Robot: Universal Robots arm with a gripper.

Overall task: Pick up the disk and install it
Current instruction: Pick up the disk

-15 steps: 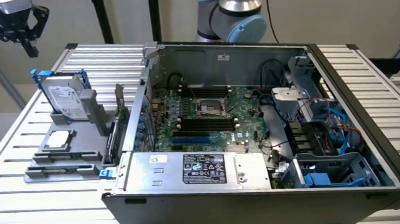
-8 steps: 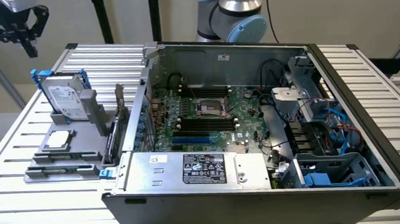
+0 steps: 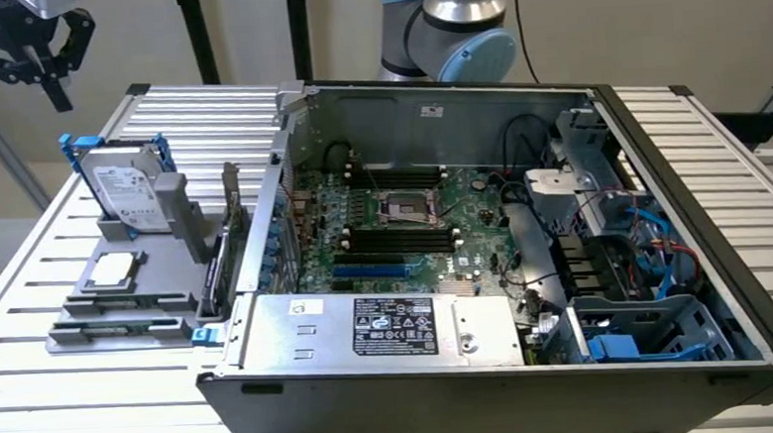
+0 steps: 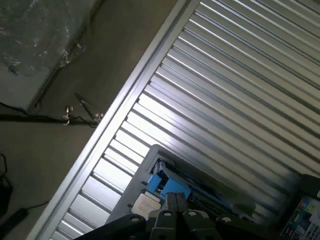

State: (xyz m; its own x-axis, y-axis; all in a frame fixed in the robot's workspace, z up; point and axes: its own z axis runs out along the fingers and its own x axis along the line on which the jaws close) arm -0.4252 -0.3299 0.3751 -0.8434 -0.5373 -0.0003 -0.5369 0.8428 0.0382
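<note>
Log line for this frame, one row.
tool: shut, empty, clear of disk | disk: upright in holder, untouched | case: open

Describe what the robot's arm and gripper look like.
The arm is a silver-grey tube with rounded joints, one capped in light blue. The gripper is black, built of angular linked bars tapering to narrow tips. In the wrist view its fingers look dull grey, with pale round fasteners at their base.
</note>
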